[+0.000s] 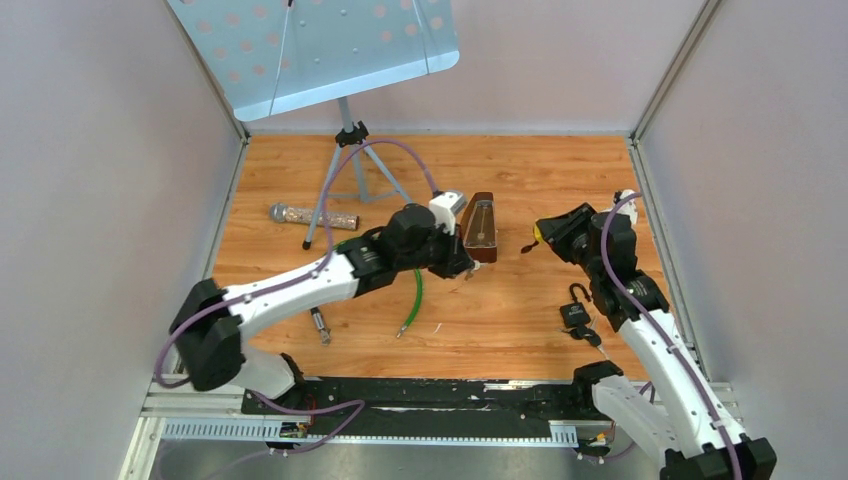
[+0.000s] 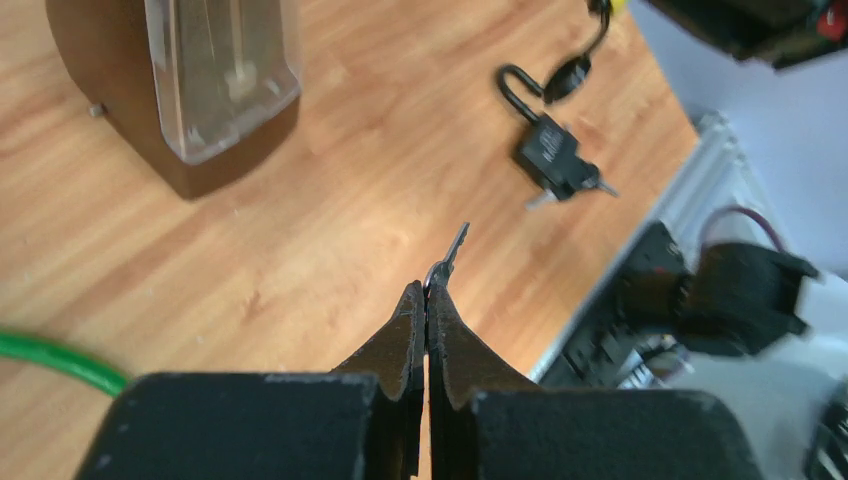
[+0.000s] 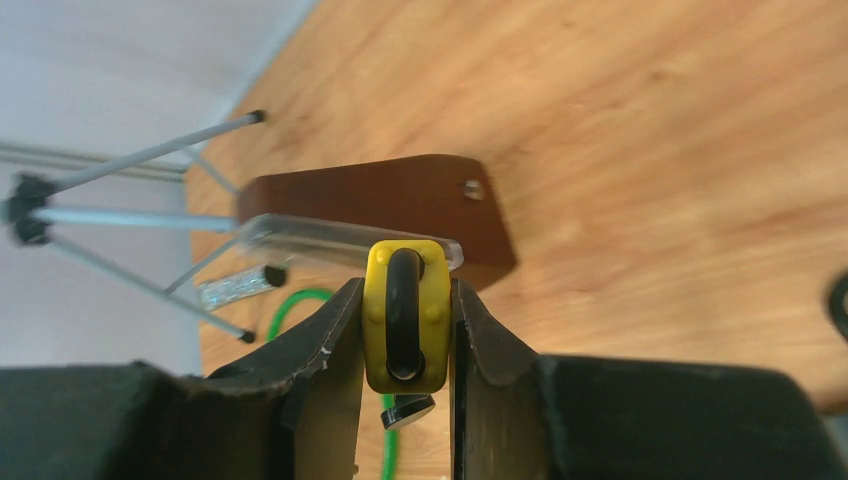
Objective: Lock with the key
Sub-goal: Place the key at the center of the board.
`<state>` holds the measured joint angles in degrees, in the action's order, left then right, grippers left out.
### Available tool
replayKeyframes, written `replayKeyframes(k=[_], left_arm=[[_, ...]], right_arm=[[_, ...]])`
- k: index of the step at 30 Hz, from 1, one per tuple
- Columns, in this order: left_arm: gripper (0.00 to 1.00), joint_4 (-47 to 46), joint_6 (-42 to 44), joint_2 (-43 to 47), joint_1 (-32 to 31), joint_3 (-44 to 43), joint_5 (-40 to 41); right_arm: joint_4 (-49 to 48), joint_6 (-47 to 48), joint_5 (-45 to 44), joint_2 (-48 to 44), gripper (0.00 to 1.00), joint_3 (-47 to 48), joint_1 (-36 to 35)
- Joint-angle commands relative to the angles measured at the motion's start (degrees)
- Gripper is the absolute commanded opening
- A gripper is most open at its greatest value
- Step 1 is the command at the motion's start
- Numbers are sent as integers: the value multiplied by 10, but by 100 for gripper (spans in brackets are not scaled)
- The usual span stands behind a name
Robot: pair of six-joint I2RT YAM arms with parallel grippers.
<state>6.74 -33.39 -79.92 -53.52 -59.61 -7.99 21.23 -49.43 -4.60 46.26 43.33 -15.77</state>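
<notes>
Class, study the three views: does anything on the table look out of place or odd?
Yes. A black padlock lies loose near the right arm, its shackle apparently open and a key in its base, while the jaws of the right gripper hold a yellow padlock.

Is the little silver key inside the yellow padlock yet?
Out. The left pincer pinches the small silver key; the right pincer grips the yellow padlock, well apart.
</notes>
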Motion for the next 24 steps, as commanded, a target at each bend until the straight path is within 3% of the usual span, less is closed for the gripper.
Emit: replayKeyframes(k=[1, 8, 14, 19, 24], left_arm=[[0, -26, 47, -125, -23, -101, 93], [0, -37, 50, -337, -33, -282, 124], [0, -43, 45, -447, -35, -390, 148], [1, -64, 34, -489, -35, -420, 140], [13, -95, 19, -500, -35, -397, 143]], right_arm=[[-13, -6, 53, 34, 0, -29, 82], [-86, 39, 74, 114, 0, -57, 143], [-130, 54, 98, 185, 2, -76, 152], [-161, 54, 137, 254, 5, -78, 173], [-168, 48, 143, 298, 7, -71, 177]])
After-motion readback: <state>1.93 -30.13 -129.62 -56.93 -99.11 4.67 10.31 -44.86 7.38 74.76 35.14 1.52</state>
